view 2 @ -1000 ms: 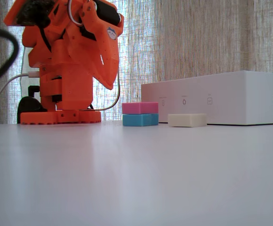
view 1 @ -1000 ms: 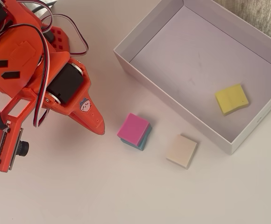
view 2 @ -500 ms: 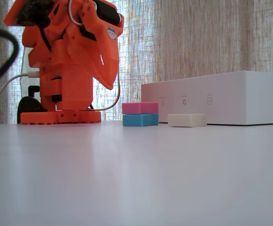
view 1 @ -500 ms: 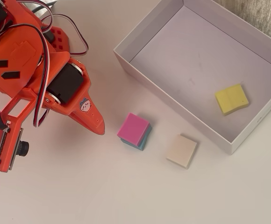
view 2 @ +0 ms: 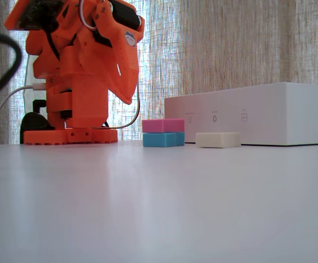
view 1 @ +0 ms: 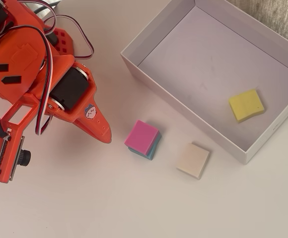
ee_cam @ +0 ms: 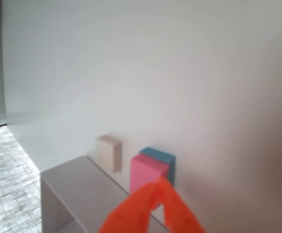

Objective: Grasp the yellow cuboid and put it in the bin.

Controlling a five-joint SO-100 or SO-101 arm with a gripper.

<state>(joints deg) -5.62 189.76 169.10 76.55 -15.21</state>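
overhead, cuboid: from my remote seat I see the yellow cuboid [view 1: 246, 105] lying flat on the floor of the bin [view 1: 160, 30], toward its lower-right end, about midway between the two long walls as far as I can tell.
overhead, bin: white cardboard box with low walls and a greyish-lilac inside, sitting at an angle on the white table [view 1: 109, 208].
overhead, other blocks: the pink block [view 1: 142, 137] sits on top of a teal block [view 1: 154, 150], slightly offset, just outside the bin's near wall. The beige block [view 1: 193, 160] lies flat to the right of that stack, near it and also outside the bin.
overhead, arm: the orange arm [view 1: 32, 87] is folded up at the left side; the pincer [view 1: 107, 138] tip points toward the pink-on-teal stack and holds nothing.
fixed view, low angle: arm [view 2: 79, 71] at the left in front of the curtain [view 2: 230, 44], pink block [view 2: 163, 125] on teal block [view 2: 163, 139], beige block [view 2: 218, 139] to the right, both in front of the bin's [view 2: 257, 112] outer wall. Cuboid is hidden from here.
wrist view: the pincer [ee_cam: 159, 183] fingers meet at the tip, so it looks closed and empty. Beyond it are the pink block [ee_cam: 146, 174], teal block [ee_cam: 159, 158], beige block [ee_cam: 109, 152] and the bin's wall [ee_cam: 75, 189].
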